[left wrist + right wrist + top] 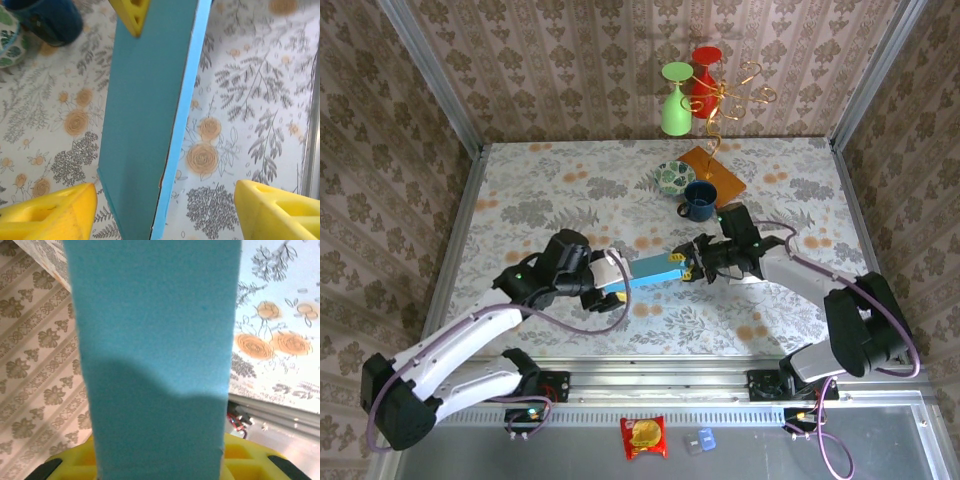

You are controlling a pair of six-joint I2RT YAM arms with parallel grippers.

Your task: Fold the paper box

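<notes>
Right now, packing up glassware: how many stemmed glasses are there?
2: the green glass at the far edge of the table, the red glass just right of it. None looks hidden.

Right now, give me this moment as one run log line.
blue paper box: opened out | right fingers: shut on one end | left fingers: open, either side of other end, not touching

damask wallpaper walls (570,70), floral tabletop (540,200), metal corner posts (432,75).
</notes>
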